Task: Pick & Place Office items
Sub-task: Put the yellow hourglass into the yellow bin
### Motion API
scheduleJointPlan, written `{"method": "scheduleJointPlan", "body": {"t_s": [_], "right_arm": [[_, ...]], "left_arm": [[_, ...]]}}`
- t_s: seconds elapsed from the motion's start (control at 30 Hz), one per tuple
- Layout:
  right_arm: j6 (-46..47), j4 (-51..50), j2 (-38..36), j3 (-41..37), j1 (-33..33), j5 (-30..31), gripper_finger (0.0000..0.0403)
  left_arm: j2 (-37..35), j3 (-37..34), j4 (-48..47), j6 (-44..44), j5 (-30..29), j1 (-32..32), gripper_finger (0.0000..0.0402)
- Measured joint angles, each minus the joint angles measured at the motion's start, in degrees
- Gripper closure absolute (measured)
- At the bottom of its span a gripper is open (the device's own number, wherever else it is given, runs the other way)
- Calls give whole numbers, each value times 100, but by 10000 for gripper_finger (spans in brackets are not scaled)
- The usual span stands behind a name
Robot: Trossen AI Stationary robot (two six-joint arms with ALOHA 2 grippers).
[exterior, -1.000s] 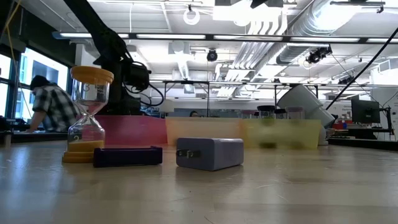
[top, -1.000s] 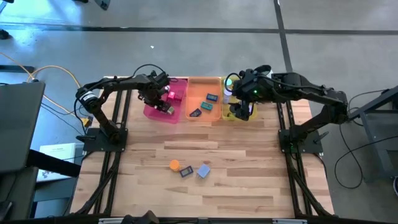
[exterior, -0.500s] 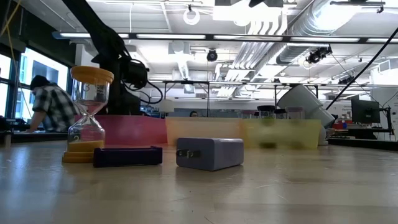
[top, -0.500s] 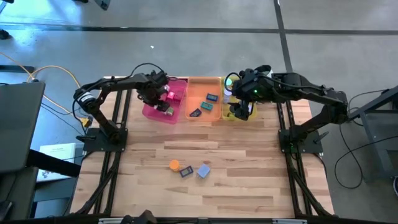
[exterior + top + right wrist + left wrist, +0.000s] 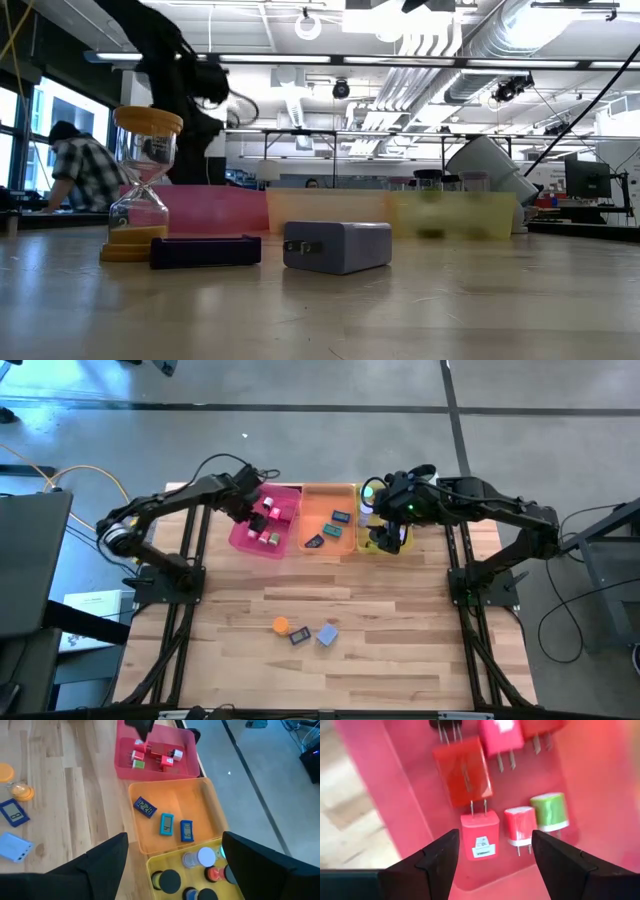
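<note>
Near edge of the wooden desk (image 5: pixel 330 670) is bare planks, loads of free space. Mid-desk sit an orange sand timer (image 5: pixel 143 180), a flat blue clock (image 5: pixel 205 250) lying sideways, and a lavender charger (image 5: pixel 338 246), prongs pointing left in the low view. Farther back, the left tool (image 5: pixel 492 852), fingers apart and empty, hovers over chargers in the pink tray (image 5: pixel 243 538). The right tool (image 5: pixel 172 865), also spread, hangs above the yellow tray (image 5: pixel 362 547). Open workshop behind.

- Three trays (image 5: pixel 323 490) sit side by side at the table's (image 5: pixel 400 640) far edge.
- Chargers (image 5: pixel 480 834) lie in the left tray.
- Hourglass (image 5: pixel 281 625), timer (image 5: pixel 299 637) and adapter (image 5: pixel 327 634) lie together near the front.
</note>
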Motion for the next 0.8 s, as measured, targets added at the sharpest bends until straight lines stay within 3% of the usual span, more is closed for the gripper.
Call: {"method": "scheduleJointPlan", "body": {"t_s": [0.27,0.63,0.8], "right_arm": [[23,-43,0,0,60,-327,90],[304,-41,0,0,601,-327,90],[745,-41,-2,0,852,-710,90]], "left_arm": [[-1548,0,45,-205,158,-319,160],[-2746,0,220,-972,2188,-1331,160],[-2793,0,215,-1257,2392,-2237,160]]}}
